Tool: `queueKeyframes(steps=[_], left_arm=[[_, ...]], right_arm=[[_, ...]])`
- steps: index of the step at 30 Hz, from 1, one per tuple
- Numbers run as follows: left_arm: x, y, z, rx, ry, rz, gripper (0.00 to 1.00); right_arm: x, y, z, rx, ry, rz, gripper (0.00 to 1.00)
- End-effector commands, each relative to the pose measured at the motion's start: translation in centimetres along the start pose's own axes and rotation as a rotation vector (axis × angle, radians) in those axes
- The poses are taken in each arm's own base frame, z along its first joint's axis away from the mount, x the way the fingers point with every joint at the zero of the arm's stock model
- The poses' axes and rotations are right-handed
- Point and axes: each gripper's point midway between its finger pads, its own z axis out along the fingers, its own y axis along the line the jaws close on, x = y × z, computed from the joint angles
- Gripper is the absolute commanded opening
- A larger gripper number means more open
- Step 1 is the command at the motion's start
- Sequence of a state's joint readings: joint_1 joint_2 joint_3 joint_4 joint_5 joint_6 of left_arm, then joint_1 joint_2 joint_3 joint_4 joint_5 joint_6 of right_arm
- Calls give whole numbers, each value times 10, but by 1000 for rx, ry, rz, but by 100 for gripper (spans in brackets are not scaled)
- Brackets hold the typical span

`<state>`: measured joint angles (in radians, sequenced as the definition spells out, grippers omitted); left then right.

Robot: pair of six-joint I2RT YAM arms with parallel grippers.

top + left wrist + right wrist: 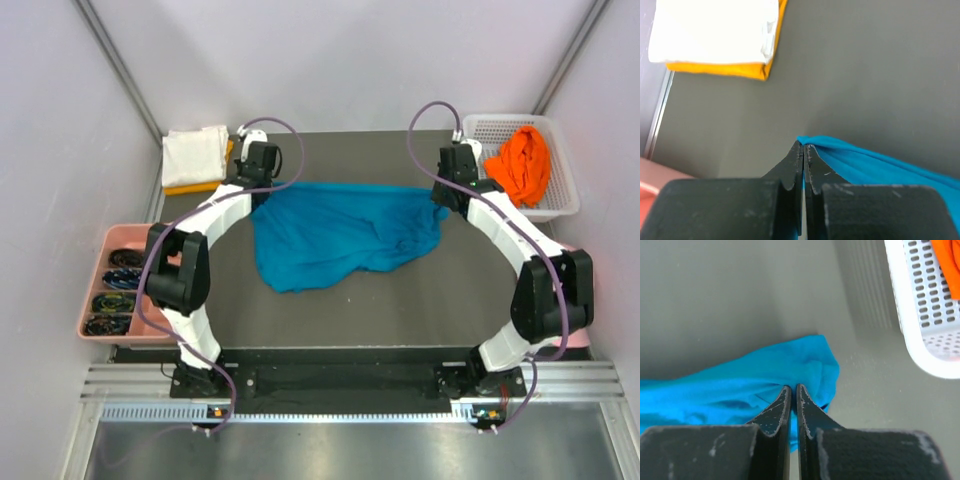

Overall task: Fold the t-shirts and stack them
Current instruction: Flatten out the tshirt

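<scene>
The teal-blue t-shirt [340, 232] lies crumpled on the dark table, stretched along its far edge between my two grippers. My left gripper [266, 190] is shut on the shirt's far left corner [812, 142]; its closed tips [804, 145] pinch the cloth. My right gripper [441, 196] is shut on the shirt's far right corner [805, 365], tips [792, 388] closed on a fold. A folded white shirt [195, 153] lies on a yellow-orange one [196, 185] at the back left, also in the left wrist view [710, 30]. A bright orange shirt [523, 163] sits in the basket.
A white plastic basket [560, 205] stands at the back right, its rim in the right wrist view [920, 335]. A pink tray [103, 285] with cables sits at the table's left edge. Light walls enclose the back and sides.
</scene>
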<state>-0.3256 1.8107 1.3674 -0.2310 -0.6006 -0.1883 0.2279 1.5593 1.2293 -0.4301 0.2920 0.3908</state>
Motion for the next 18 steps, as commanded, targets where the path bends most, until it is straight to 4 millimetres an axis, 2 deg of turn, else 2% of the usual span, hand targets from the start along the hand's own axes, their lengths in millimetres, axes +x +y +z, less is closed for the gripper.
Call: queueKeyframes(steps=[1,4,6,8,9,11,12,13,14,15,16,17,18], left_arm=[[-44,1,21,6,-102,-97,0],[-57,-4,36,8,-122,-94,0],[-53,-11,48,10,-115,-75,0],[-62,-15,53,15,-135,-83,0],[-57,-20,60,12,-126,-76,0],[-64,-21,65,3,-142,-79,6],[-59,-24,72,-3,-132,-72,13],[-65,-22,74,-19,-146,-76,24],[-62,-22,79,-35,-143,-73,57],[-62,-19,80,-51,-144,-73,71],[-66,-17,81,-62,-147,-74,94],[-66,-11,80,-95,-144,-75,99],[-69,-7,78,-106,-147,-82,99]], right_arm=[[-49,-3,3,32,-139,71,0],[-52,-8,12,58,-141,82,0],[-52,-10,18,66,-137,83,0],[-53,-9,21,66,-137,82,0],[-51,-9,24,69,-130,79,0],[-50,-11,27,77,-126,71,0],[-48,-12,28,80,-122,69,0],[-46,-13,30,85,-117,65,0],[-46,-14,31,87,-116,64,0],[-45,-15,31,88,-116,63,0],[-43,-16,32,91,-111,62,0],[-43,-15,32,85,-110,61,0],[-43,-15,32,85,-110,60,0]])
